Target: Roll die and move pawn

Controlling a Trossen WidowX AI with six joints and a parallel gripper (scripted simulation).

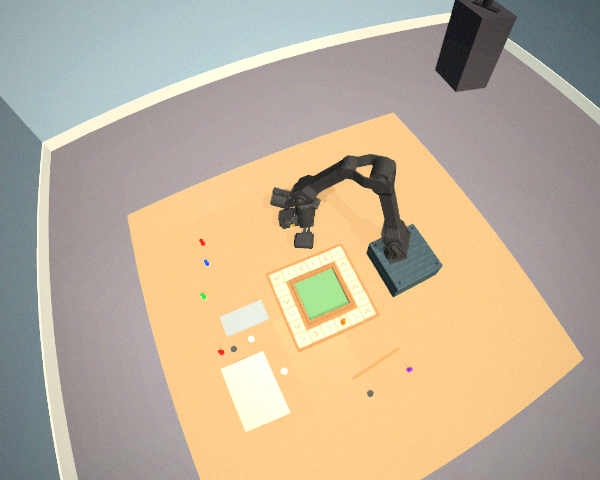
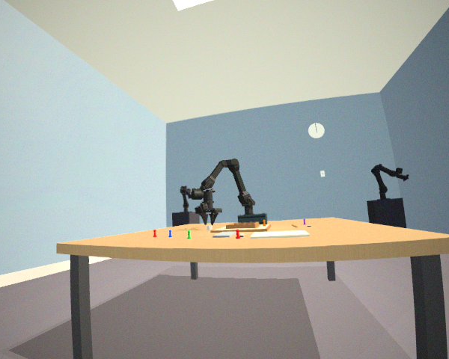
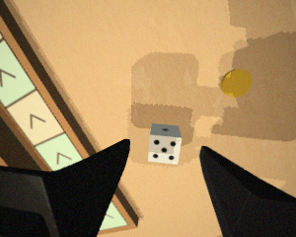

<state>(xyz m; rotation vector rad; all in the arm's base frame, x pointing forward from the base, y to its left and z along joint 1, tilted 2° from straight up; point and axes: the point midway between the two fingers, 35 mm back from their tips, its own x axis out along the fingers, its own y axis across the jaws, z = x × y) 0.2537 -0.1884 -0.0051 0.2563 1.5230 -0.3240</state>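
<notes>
My gripper (image 2: 209, 224) (image 3: 164, 147) is open and points down just above the table, at the die. The white die (image 2: 209, 227) (image 3: 164, 149) sits on the table between the two fingertips in the wrist view, not gripped. A face with several black pips faces the wrist camera, and a darker side shows one pip. The arm hides the die in the top view. The board (image 1: 297, 326) (image 3: 37, 120) has arrow squares around the green-floored tray (image 1: 321, 293), which holds nothing. An orange pawn (image 1: 342, 321) (image 2: 264, 222) stands on a square on the board's lower side in the top view.
A yellow disc (image 3: 237, 83) lies near the die. Red (image 1: 202, 241), blue (image 1: 206, 262), green (image 1: 203, 296) and purple (image 1: 409, 369) pawns stand away from the board. A grey panel (image 1: 244, 317), white sheet (image 1: 255, 391), thin stick (image 1: 375, 363) and small discs lie around.
</notes>
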